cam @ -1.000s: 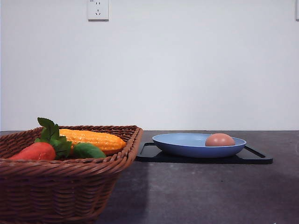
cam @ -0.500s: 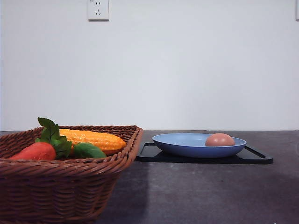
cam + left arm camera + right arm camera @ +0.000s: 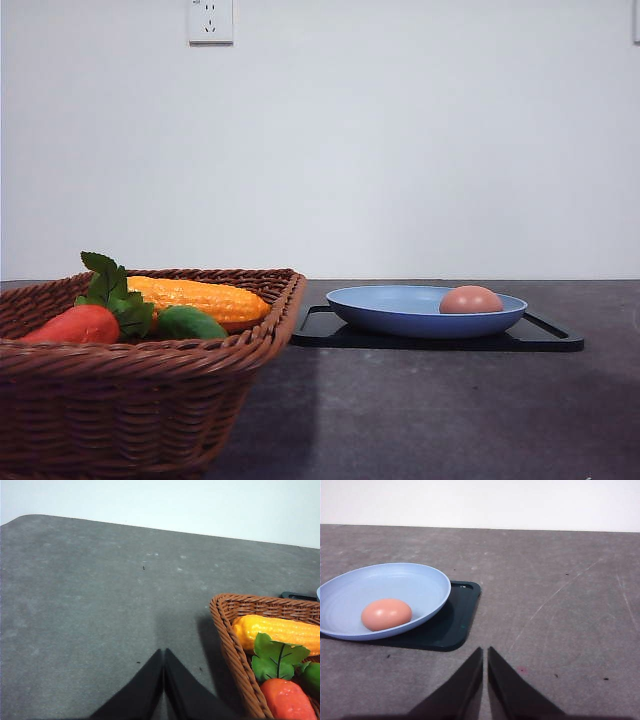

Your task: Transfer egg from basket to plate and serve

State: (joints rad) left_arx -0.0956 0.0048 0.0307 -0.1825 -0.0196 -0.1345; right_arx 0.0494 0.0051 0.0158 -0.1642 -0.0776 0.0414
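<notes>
Nothing has moved since the earlier frames; every object sits as it did. Across the counter, the basket stands on the left with corn and a red vegetable inside; the plate rests on a black tray; the egg lies in the plate. It looks smooth, light and prone to rolling; I'd grip across its middle, gently. The left end effector is clenched and empty beside the basket; the right end effector is likewise pressed closed and empty, near the tray.
</notes>
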